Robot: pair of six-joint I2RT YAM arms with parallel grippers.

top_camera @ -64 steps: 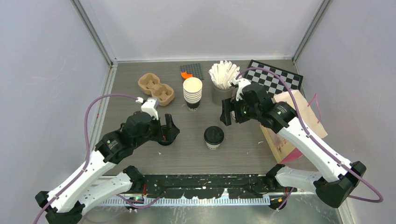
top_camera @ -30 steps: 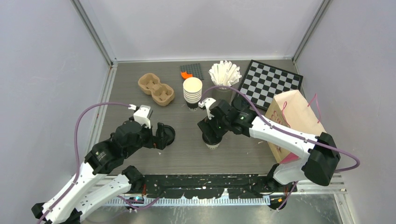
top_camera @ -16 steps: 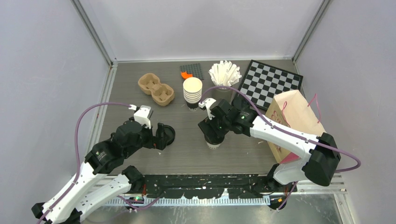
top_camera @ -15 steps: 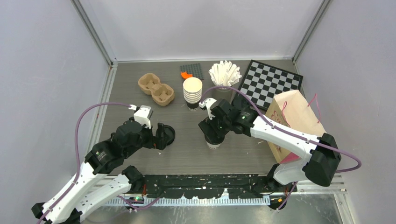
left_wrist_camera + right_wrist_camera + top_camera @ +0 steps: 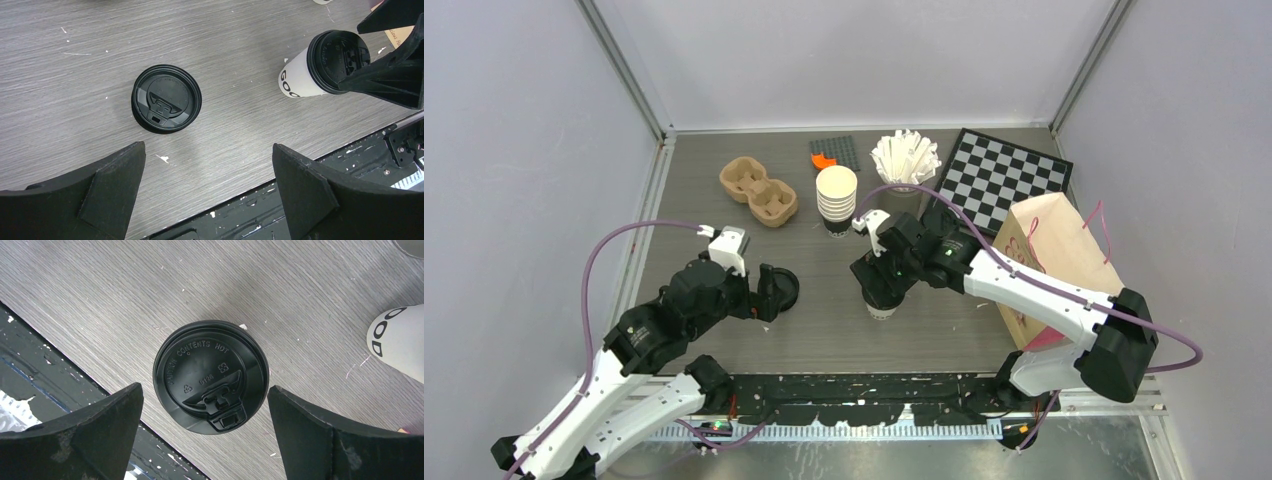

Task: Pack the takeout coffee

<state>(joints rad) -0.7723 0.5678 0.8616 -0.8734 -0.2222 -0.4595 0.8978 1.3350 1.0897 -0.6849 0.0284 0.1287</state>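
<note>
Two seconds back the right arm was up near the chessboard point(image 5: 1004, 175) and the right cup point(image 5: 210, 376) stood uncovered. The right gripper point(image 5: 879, 285) has since come down over it, and for the last second it has hardly shifted; only the elbow has eased a little to the right. The left gripper point(image 5: 774, 290) has stayed by a loose black lid on the counter point(image 5: 824, 330), well left of the other.

From above, the right cup is mostly hidden under the right gripper. The left wrist view shows the loose black lid whole, just ahead of its fingers point(image 5: 100, 195), with no cup under it. It also catches the right cup off to the right, its cream wall lettered, with the right gripper's black fingers point(image 5: 395, 80) at the lid. The right wrist view shows a lettered cream cup wall at its right edge; which cup that is I cannot tell.

Both grippers are spread wide and hold nothing. The left touches nothing. The right cup's lid nearly fills the gap between the right fingers point(image 5: 75, 435); whether one grazes the rim I cannot tell.
</note>
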